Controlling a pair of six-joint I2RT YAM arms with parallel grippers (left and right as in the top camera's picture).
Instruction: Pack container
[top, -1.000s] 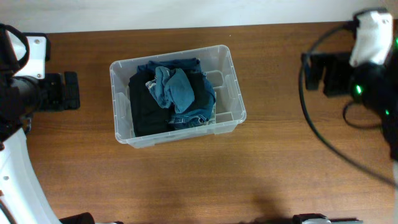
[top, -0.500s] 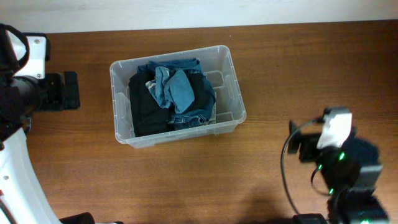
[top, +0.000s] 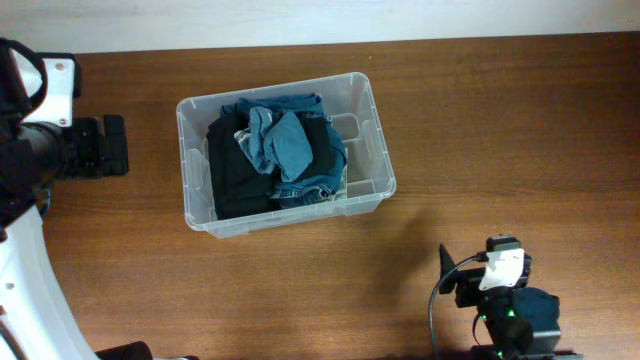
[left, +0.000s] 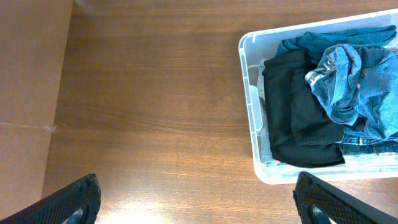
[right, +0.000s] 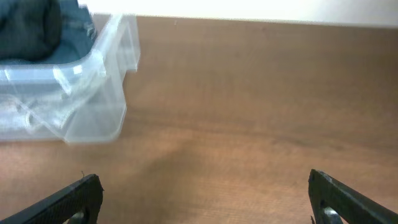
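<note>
Overhead and wrist views of a table (top: 500, 130) with two arms. The container (top: 371, 150) is set on the left-centre of the table, upright, its long sides slightly skewed to the table edge; it is filled with a black garment (top: 238, 175) and crumpled blue denim (top: 288, 145), the denim heaped over the black cloth towards the right half. The left gripper (left: 199, 202) is held to the left of the container and apart from it; its fingers are seen spread wide at the bottom corners of the left wrist view, with nothing between them but bare wood; the container is seen ahead and to the right of that span. The right gripper (right: 205, 200) is placed near the front edge of the table, well apart from the container, which is seen ahead and to the left in the right wrist view; its fingers are likewise spread wide, and nothing is grasped.
</note>
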